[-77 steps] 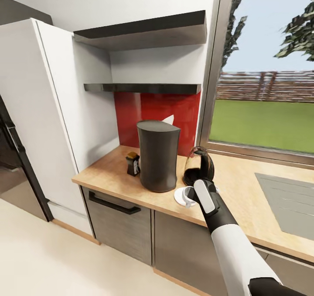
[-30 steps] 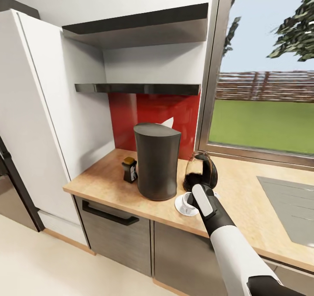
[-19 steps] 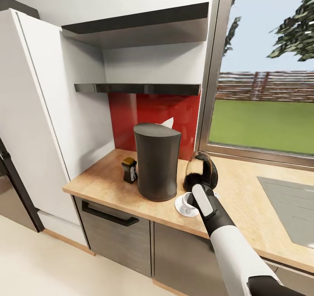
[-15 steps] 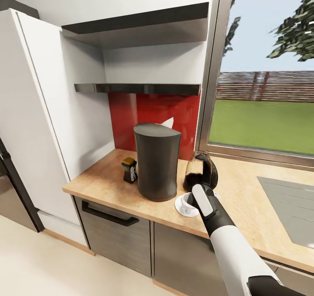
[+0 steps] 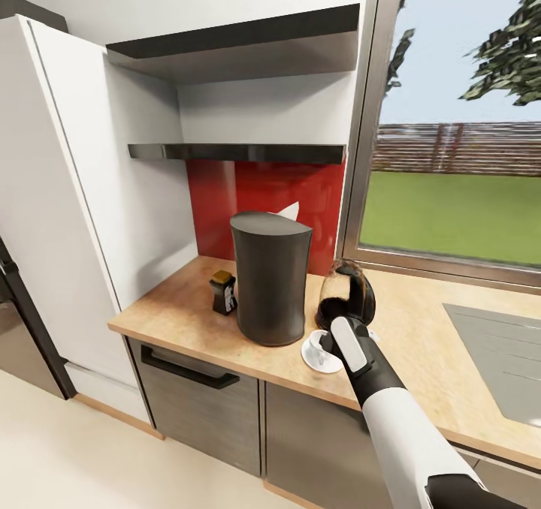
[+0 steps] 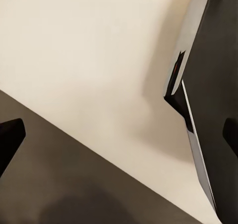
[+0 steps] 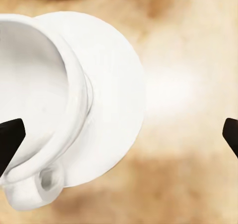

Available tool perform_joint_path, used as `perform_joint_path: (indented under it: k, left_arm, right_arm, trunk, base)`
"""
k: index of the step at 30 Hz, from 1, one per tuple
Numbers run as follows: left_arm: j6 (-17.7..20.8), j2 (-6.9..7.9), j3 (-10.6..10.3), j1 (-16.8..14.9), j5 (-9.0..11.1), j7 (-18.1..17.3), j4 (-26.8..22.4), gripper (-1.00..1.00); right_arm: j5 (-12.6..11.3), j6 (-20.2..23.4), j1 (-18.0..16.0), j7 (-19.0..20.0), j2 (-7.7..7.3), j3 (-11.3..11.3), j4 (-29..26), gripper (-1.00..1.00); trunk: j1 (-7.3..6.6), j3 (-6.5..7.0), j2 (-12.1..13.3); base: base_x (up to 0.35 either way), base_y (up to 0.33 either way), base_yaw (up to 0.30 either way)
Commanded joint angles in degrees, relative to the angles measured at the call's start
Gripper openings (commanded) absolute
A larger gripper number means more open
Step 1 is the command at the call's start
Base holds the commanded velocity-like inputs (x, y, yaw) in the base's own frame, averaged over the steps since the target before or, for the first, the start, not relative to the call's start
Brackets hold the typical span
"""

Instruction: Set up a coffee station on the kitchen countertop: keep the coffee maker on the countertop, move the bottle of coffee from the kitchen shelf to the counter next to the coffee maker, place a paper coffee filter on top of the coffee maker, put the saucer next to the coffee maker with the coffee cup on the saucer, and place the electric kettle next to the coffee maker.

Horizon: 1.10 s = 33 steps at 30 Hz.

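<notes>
The dark grey coffee maker (image 5: 270, 280) stands on the light wood countertop (image 5: 421, 344), with the white paper coffee filter (image 5: 289, 210) showing as a point at the back of its top. The small brown bottle of coffee (image 5: 223, 291) sits at its left, and the glass electric kettle (image 5: 347, 293) at its right. In front of the kettle the white coffee cup (image 7: 39, 100) rests on the saucer (image 7: 116, 100). My right gripper (image 7: 119, 135) hovers over them, open, one fingertip over the cup. My left gripper (image 6: 119, 137) is open and holds nothing. The thin black kitchen shelf (image 5: 240, 151) is bare.
A steel sink (image 5: 503, 359) is set into the worktop at the right. A tall white cabinet (image 5: 68, 194) borders the counter's left end, and a large window (image 5: 458, 156) runs behind it. The left wrist view looks at cream floor (image 6: 89, 50) and dark panels.
Since 2.6 s ago the camera has shifted, so the scene looks slightly larger. Over the last second my right arm has stayed over the cup and saucer with hardly any motion.
</notes>
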Motion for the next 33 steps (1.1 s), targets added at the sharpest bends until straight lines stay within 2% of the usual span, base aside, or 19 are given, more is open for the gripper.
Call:
perform_joint_path:
  k: [1,8,15,26,33]
  left_arm:
    - [-0.2,0.0,0.1,0.0,0.2,0.0,0.0,1.0]
    - [-0.2,0.01,0.1,0.0,0.2,0.0,0.0,1.0]
    - [-0.2,0.14,0.1,0.0,0.2,0.0,0.0,1.0]
    - [-0.3,0.11,0.2,0.0,0.5,0.1,0.0,1.0]
    - [-0.4,-0.07,0.4,0.0,0.7,0.2,-0.1,1.0]
  right_arm:
    - [-0.4,0.2,0.0,-0.4,0.04,-0.1,-0.1,1.0]
    - [-0.5,0.2,0.0,-0.4,0.04,-0.1,-1.2,1.0]
    - [-0.5,0.3,0.0,-0.5,0.04,-0.1,-6.8,1.0]
    - [-0.7,0.3,0.0,-0.5,0.04,0.0,-7.0,1.0]
    - [-0.7,0.3,0.0,-0.5,0.04,0.4,-6.9,1.0]
  trunk:
    - [0.02,-0.08,-0.1]
    - [0.02,-0.08,-0.1]
    - [0.02,-0.08,-0.1]
    - [0.02,-0.08,-0.1]
    - [0.02,0.07,-0.1]
  base:
    - [0.0,0.0,0.0]
    - [0.0,0.0,0.0]
    - [0.0,0.0,0.0]
    - [-0.006,0.0,0.0]
    - [-0.257,0.0,0.0]
